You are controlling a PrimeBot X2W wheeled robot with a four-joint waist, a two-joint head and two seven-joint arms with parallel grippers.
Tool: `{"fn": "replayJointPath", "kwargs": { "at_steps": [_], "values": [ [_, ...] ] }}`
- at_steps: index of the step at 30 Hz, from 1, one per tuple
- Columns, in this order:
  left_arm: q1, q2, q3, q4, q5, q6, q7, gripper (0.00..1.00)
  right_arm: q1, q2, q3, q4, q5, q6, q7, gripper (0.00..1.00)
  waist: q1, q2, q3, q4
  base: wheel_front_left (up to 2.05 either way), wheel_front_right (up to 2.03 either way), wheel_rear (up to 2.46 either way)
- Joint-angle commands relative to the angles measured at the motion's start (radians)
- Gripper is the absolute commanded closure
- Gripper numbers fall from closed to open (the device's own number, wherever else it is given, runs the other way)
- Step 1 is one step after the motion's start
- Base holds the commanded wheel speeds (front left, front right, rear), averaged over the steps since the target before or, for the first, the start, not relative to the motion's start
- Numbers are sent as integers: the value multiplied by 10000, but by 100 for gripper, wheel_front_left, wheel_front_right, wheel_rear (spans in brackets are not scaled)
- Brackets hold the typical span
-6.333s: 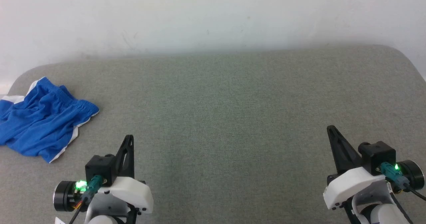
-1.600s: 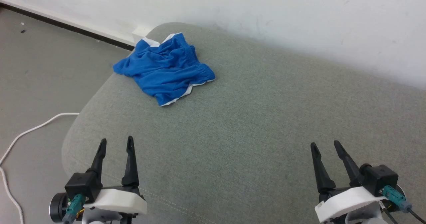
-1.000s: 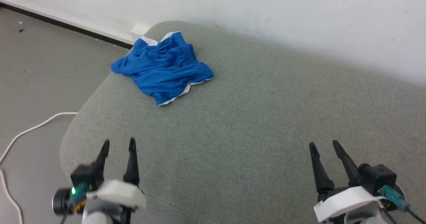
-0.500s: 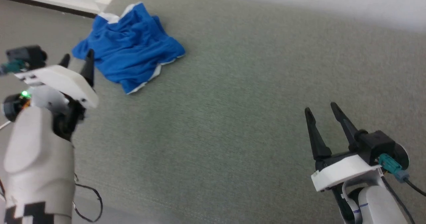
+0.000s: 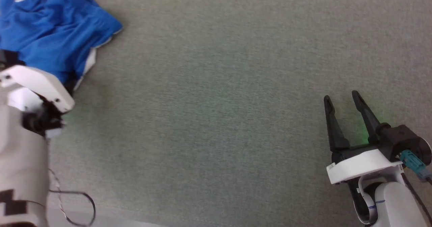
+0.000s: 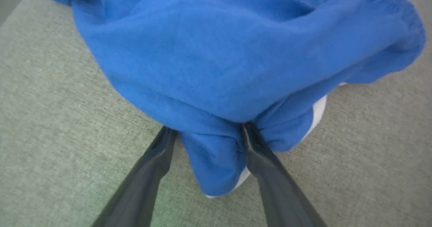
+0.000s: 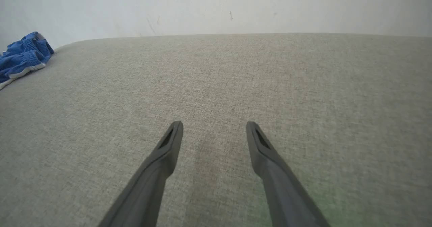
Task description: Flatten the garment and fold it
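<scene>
The blue athletic shorts (image 6: 236, 51) lie in a rumpled heap near the far-left end of the grey upholstered cushion (image 5: 216, 102), white trim showing along the lower hem. The left gripper (image 6: 207, 131) has its jaws apart and set astride a hanging corner of that hem. One finger sits on the bare side, and the other is pressed into a fold of the blue cloth. Nothing is pinched yet. This placement looks chosen to take a corner, so the heap can be drawn out toward the open middle of the cushion and spread there.

The right gripper (image 5: 341, 97) hovers over bare fabric well away from the shorts, its fingers also spread and holding nothing. From its wrist camera the shorts are a small blue patch at the far left, under the white wall (image 7: 216, 7). It seems to be waiting for a second corner to come within reach.

Half a second before, the left gripper was short of the shorts, beside their near-left edge; now its fingers are at the hem. The head camera has swung down and to the right, so the shorts now show at its upper-left corner, though the heap itself appears unmoved. The right gripper keeps the same spread.
</scene>
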Motion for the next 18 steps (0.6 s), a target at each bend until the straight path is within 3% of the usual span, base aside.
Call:
{"fn": "replayJointPath", "kwargs": {
  "at_steps": [1, 5, 6, 7, 8, 18],
  "values": [
    [-168, 60, -46, 268, -23, 52, 274, 0, -57, -4, 7, -44, -58, -11, -70, 0, -2, 0, 567, -543, 0, 0, 0],
    [-236, -36, -123, 560, -70, 59, 519, 0, -25, -4, -24, -18, -82, -11, -42, 0, -2, 0, 500, -427, 0, 0, 0],
    [-251, -93, -140, 626, -104, 53, 547, 5, -31, -4, 2, -3, -97, -11, -31, 0, -2, 0, 457, -390, 0, 0, 0],
    [-270, -137, -137, 621, -146, 41, 440, 62, -45, -4, 44, 19, -104, -11, -23, 0, -2, 0, 411, -358, 0, 0, 0],
    [-295, -161, -128, 565, -160, 34, 195, 100, -62, -4, 87, 46, -109, -11, -16, 0, -2, 0, 353, -330, 0, 0, 0],
    [-967, -182, -279, -760, -360, -73, -2698, 100, 83, -4, 429, 698, 361, -11, -286, 0, -2, 0, -1110, -390, 0, 0, 0]
  ]
}}
